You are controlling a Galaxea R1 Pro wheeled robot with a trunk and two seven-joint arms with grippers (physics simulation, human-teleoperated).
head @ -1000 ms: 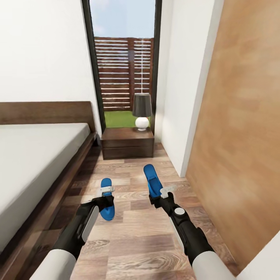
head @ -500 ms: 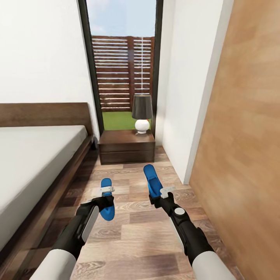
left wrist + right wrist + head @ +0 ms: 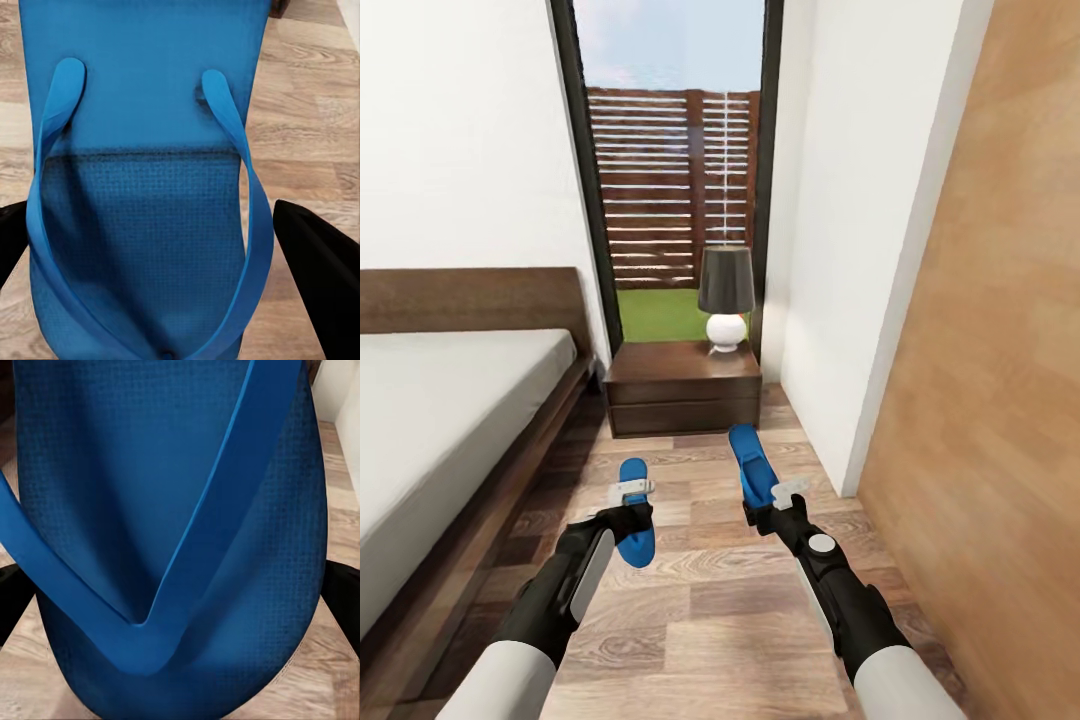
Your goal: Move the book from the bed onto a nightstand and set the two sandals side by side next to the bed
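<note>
Each arm carries a bright blue sandal above the wood floor. My left gripper is shut on one sandal, whose sole and strap loom close in the left wrist view between dark fingers. My right gripper is shut on the other sandal, seen close up in the right wrist view. The bed, with its grey mattress and dark frame, lies at the left. Ahead stands a dark nightstand bearing a lamp. The book is out of view.
A tall dark-framed window rises behind the nightstand. A white wall corner and a brown wooden panel close the right side. Pale plank floor runs between the bed and that wall.
The whole view has shifted: the nightstand and window look nearer and the bed sits further left. Both arms hold their sandals just as before.
</note>
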